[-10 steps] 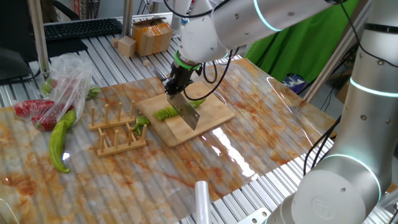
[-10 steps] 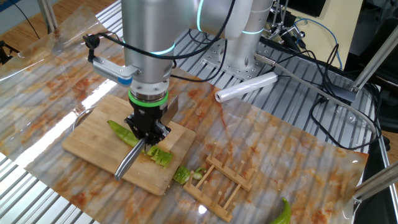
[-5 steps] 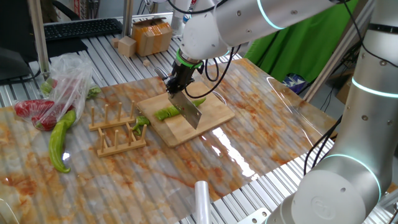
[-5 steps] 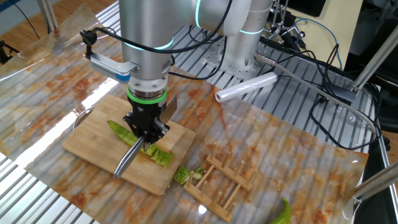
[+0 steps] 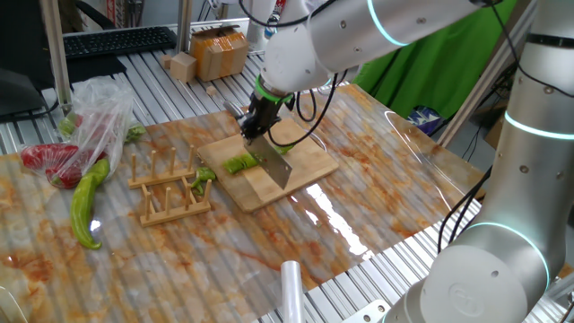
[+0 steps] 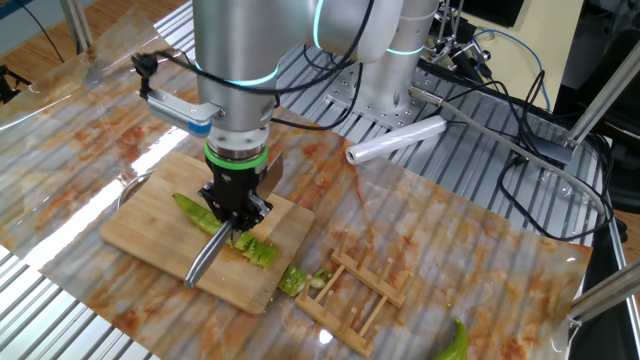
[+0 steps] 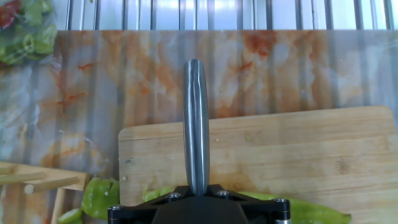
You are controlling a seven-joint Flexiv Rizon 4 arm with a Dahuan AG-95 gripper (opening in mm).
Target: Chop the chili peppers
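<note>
The tabletop (image 5: 377,206) is carrying one cutting board (image 6: 150,225), and the chili peppers (image 6: 195,212) are lying on it under the blade: one long uncut length plus a few cut chunks (image 6: 258,250). The claw (image 6: 233,212) is clenching one knife (image 5: 273,163). The peppers are looking light, glossy, likely slippery and rolling; holding by the stem seems best.

Your arm (image 5: 359,36) reaches out and bends down at the wrist, so your gripper (image 6: 232,208) points steeply downward, tilted slightly off vertical, its jaws clamped fully together.
</note>
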